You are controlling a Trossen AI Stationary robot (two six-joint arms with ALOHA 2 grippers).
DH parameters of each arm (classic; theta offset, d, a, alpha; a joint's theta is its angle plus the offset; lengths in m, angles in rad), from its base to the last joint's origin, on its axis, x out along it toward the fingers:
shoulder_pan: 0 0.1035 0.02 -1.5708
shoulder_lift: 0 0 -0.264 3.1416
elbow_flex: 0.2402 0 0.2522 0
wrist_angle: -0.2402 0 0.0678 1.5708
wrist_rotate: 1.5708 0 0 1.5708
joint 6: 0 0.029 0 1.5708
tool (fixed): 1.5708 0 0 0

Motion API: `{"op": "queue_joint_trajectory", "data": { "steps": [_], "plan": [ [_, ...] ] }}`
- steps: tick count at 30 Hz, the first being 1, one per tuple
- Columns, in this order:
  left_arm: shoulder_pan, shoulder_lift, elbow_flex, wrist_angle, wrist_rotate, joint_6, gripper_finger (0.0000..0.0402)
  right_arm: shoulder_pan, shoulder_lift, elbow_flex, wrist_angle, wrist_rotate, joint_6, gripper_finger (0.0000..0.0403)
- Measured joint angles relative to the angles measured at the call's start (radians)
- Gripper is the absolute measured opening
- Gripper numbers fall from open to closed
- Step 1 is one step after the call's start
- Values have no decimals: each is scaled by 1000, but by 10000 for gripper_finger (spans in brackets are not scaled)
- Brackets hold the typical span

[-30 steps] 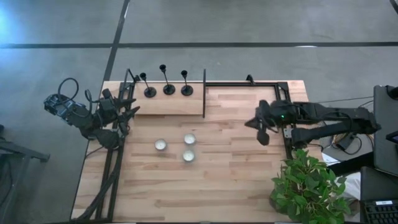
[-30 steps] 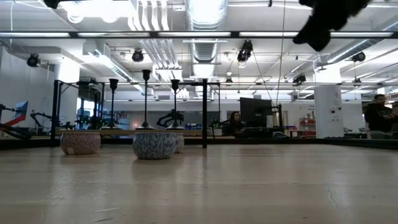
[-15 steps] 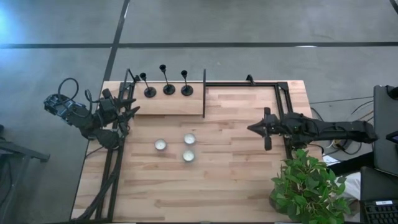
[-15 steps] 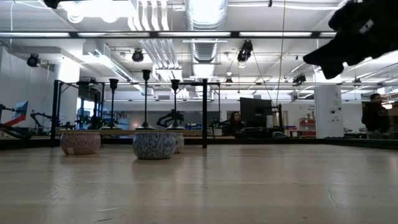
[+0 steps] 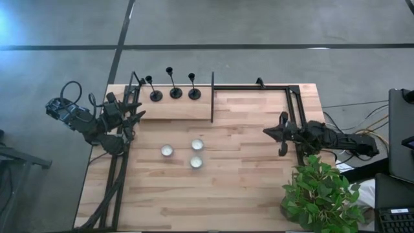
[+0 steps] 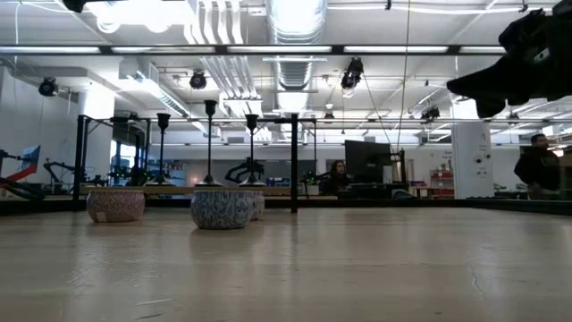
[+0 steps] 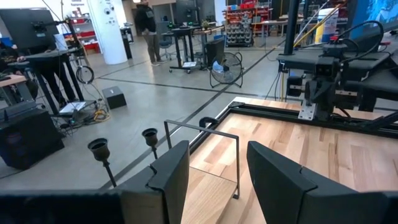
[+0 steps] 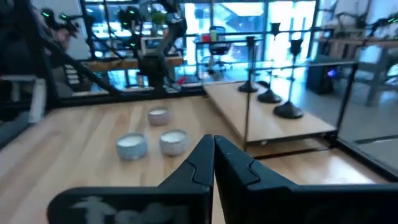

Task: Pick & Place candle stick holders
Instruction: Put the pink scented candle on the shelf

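black candle stick holders [image 5: 175,85], three by our count, stand on the raised shelf [image 5: 174,107]; three tealights [image 5: 189,153] mid-table. our right gripper [image 5: 282,134] is pinched closed, empty; left gripper [image 5: 132,116] parted, empty.

Your right gripper [image 5: 280,133] hangs above the table's right edge, fingers pressed together, arm stretched low; your left gripper [image 5: 132,116] waits at the left edge, fingers parted.

Grey concrete floor [image 5: 259,26] all round the wooden table [image 5: 246,181], strip lights and silver ducting [image 6: 295,18] overhead, a white pillar [image 6: 471,159], people at desks beyond.
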Motion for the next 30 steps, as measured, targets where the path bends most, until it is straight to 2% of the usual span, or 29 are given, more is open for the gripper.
{"op": "queue_joint_trajectory", "data": {
  "steps": [8, 30],
  "plan": [
    [0, 4, 0, 0, 0, 0, 168, 1, 0, -1, -5, 8, -73, 8],
    [0, 4, 0, 0, 0, 0, 168, 1, 122, 0, -6, 5, -69, 8]
  ]
}}
